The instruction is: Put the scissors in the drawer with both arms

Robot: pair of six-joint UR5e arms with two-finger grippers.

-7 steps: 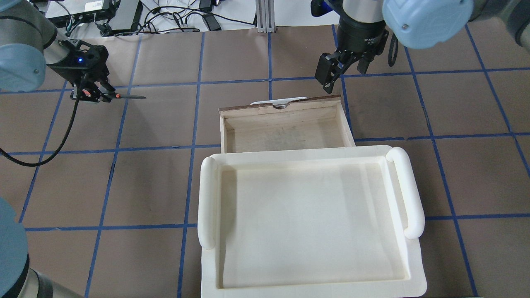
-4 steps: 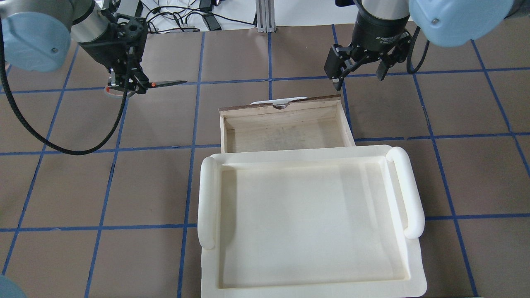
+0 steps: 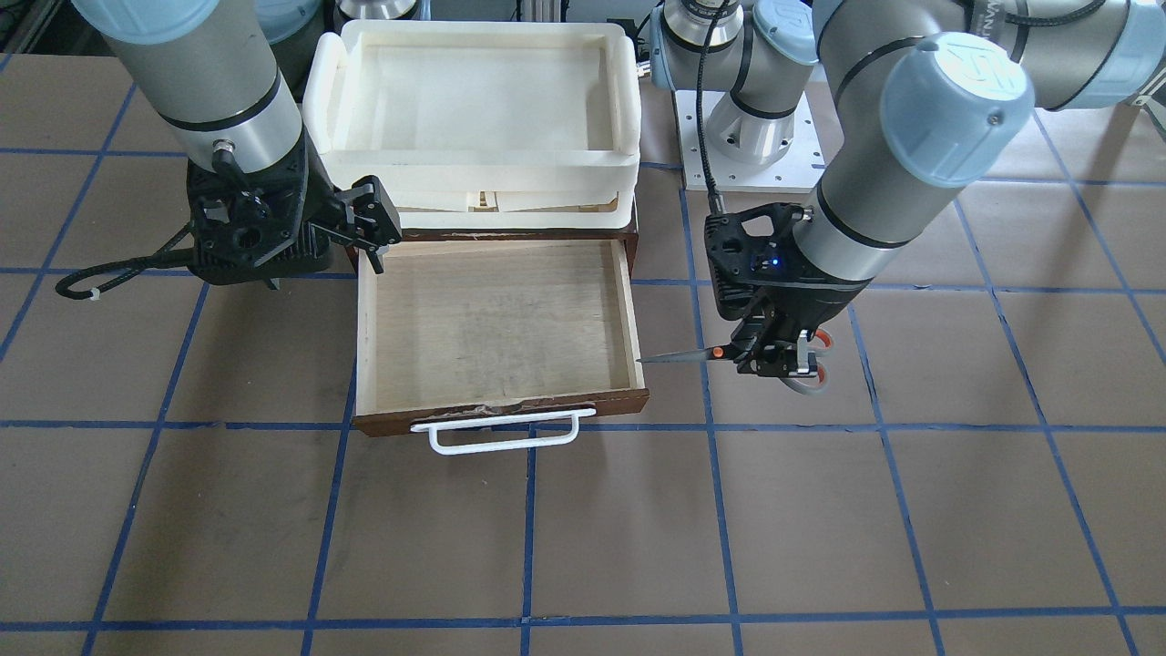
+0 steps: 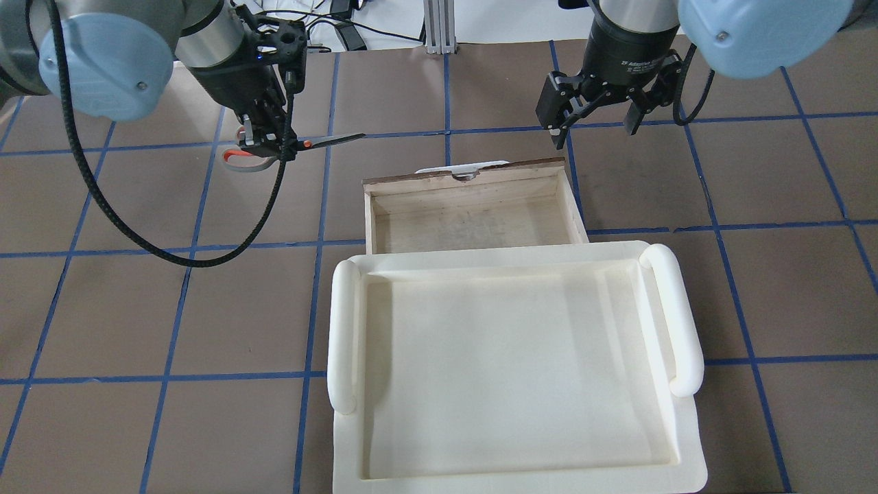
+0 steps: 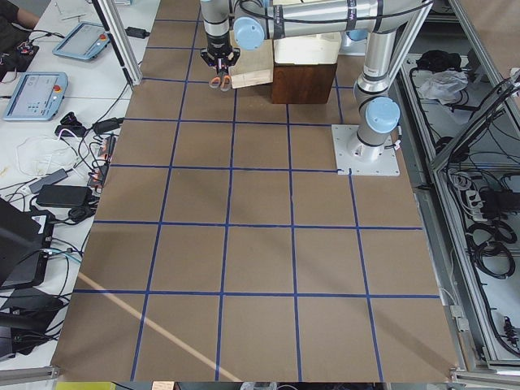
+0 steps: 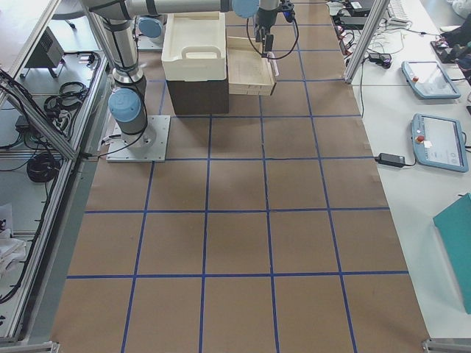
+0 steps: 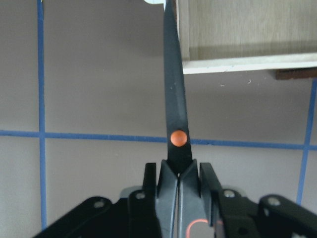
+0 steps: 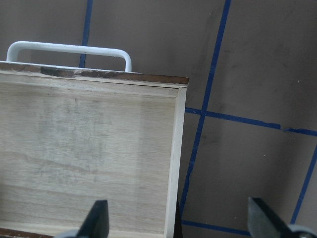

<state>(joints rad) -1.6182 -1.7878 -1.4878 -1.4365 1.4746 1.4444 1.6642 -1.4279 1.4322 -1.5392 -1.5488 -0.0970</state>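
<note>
My left gripper (image 4: 276, 143) is clamped on the scissors (image 4: 329, 140) just behind the pivot, blades level, with the tip near the open drawer's (image 4: 473, 180) side wall. My right gripper (image 4: 593, 129) hangs spread wide and empty at the drawer's other side. Carrying in and releasing are left.

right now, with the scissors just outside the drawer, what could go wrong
1. The tip of the scissors points at the side wall of the drawer. Carried across too low, it could jam against that wall.
2. The left gripper pinches them just behind the pivot, blades sticking far out, so a knock could twist or drop them.
</note>
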